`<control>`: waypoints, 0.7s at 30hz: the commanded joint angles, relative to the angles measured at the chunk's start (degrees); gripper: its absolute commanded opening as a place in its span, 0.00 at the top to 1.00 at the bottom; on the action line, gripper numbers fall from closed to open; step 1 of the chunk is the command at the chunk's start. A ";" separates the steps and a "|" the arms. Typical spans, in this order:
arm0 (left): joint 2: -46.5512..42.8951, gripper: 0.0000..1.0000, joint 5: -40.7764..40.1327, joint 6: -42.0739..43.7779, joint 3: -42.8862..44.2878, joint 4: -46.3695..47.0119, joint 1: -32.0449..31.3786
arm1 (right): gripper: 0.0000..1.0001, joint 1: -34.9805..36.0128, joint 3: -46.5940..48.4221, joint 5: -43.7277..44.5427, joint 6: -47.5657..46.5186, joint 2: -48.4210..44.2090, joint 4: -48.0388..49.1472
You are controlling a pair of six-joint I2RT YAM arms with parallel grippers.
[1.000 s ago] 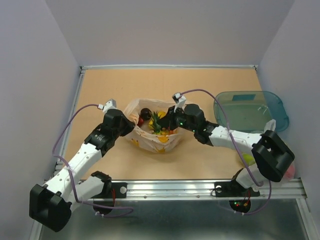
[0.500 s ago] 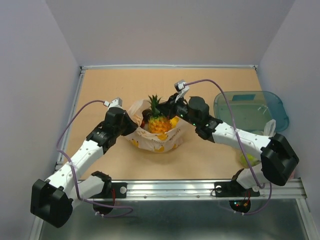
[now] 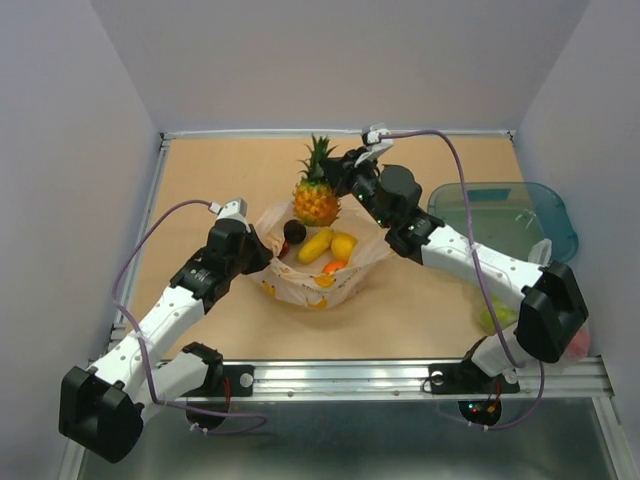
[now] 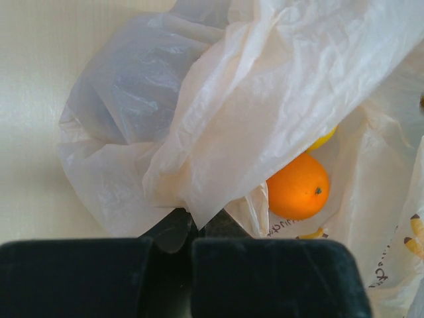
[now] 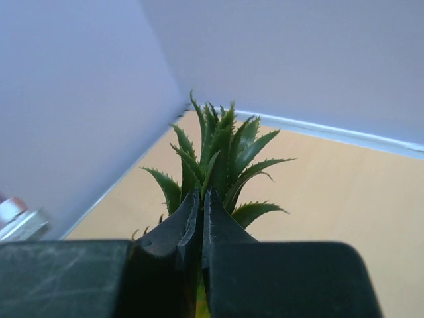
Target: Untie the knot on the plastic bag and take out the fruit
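Top view, pineapple (image 3: 315,200): held upright in the air, crown up, just beyond the bag (image 3: 300,288).
Right gripper (image 3: 333,172): clamped tight on the crown.
Left gripper (image 3: 262,250): pinched closed on the bag's left rim.
Bag: open, other fruit (image 3: 325,250) seen inside.
Nearer arm: right; a tray (image 3: 560,215) was seen to the pineapple's right.

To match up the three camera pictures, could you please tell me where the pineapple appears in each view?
Top external: the pineapple hangs just beyond the plastic bag's far rim, the right pincer shut on it.
Left wrist: not in it; the bag, an orange and a yellow fruit show.
Right wrist: its green crown fills the centre, clamped.
Shared landmark: the tan table, in all three.
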 commanded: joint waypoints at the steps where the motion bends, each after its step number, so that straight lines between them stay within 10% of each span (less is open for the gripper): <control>1: -1.73 1.00 -0.68 5.80 -0.85 2.20 0.03 | 0.99 -5.98 0.39 10.78 -0.86 -5.26 -2.23; 21: -9.81 1.00 9.00 19.08 -4.71 10.37 0.03 | 0.99 -40.61 -14.11 17.11 4.67 -15.47 -17.18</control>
